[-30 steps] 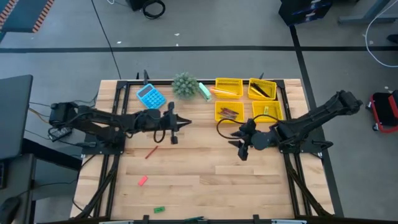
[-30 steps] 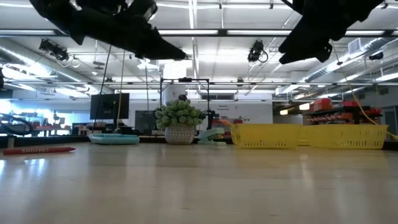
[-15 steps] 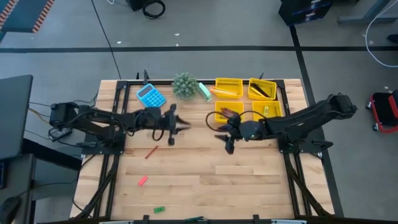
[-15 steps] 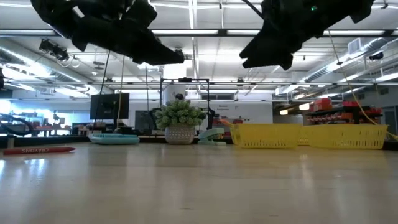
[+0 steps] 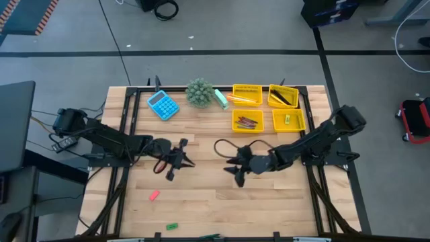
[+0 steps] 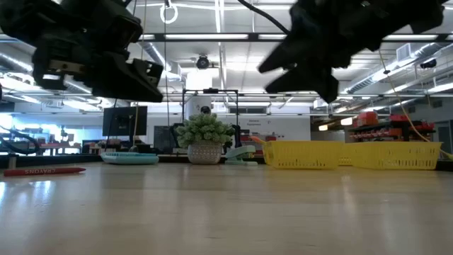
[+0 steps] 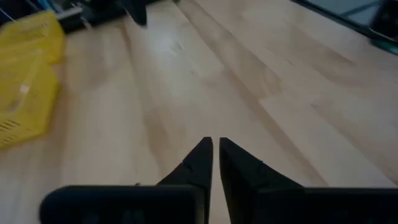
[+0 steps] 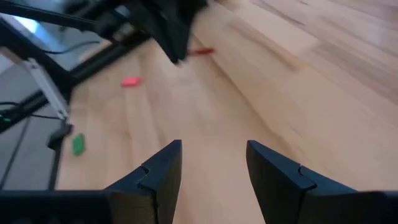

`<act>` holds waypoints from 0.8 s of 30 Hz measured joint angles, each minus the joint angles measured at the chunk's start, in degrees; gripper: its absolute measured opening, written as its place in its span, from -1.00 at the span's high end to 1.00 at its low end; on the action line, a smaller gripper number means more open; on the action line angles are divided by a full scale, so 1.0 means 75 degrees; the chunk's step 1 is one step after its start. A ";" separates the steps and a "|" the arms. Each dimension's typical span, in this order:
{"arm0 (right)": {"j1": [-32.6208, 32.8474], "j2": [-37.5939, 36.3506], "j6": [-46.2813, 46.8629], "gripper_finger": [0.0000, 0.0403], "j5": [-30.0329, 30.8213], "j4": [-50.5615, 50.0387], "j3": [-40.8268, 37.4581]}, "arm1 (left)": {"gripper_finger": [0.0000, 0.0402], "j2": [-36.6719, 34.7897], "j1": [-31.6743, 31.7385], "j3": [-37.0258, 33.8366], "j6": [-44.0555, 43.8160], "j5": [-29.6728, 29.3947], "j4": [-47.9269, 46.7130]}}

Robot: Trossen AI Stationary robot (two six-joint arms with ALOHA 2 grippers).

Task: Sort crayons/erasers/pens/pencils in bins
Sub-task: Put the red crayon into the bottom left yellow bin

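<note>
the short red crayon (image 5: 159, 166) lies slantwise on the wooden table (image 5: 269, 202), left of centre, beside the left gripper (image 5: 176, 163), fingers nearly together, empty; the open right gripper (image 5: 236, 168) hovers farther right.

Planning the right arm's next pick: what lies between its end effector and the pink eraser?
Only bare table between the right end effector and the pink eraser in the high view.

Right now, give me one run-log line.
left gripper: shut, empty, over red crayon | right gripper: open, empty, mid-table | pink eraser, green eraser: unsorted
</note>
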 joint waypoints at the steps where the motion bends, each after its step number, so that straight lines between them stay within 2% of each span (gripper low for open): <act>1: 0.0032 0.0180 -0.0122 0.08 -0.0001 0.0085 0.0198 | 0.85 0.0000 -0.0137 -0.0048 -0.0067 -0.0094 -0.0028; 7: 0.0201 0.1252 -0.1051 0.08 0.0005 -0.0372 0.1729 | 0.95 0.0000 -0.1120 -0.0253 -0.0571 -0.0858 -0.0177; 10: 0.0245 0.1653 -0.1195 0.08 0.0002 -0.1317 0.2500 | 0.94 -0.0117 -0.1669 -0.0269 -0.0991 -0.1731 -0.0597; 14: 0.0274 0.2087 -0.1277 0.08 -0.0004 -0.2242 0.3398 | 0.89 -0.0360 -0.2317 -0.0245 -0.2205 -0.2916 -0.1411; 19: 0.0272 0.2227 -0.1862 0.08 0.0158 -0.2200 0.3722 | 0.88 -0.0910 -0.2492 0.0068 -0.4019 -0.3655 -0.3826; 24: 0.0215 0.2127 -0.2112 0.08 0.0470 -0.2375 0.3690 | 0.87 -0.1049 -0.2322 0.0919 -0.5937 -0.3560 -0.6753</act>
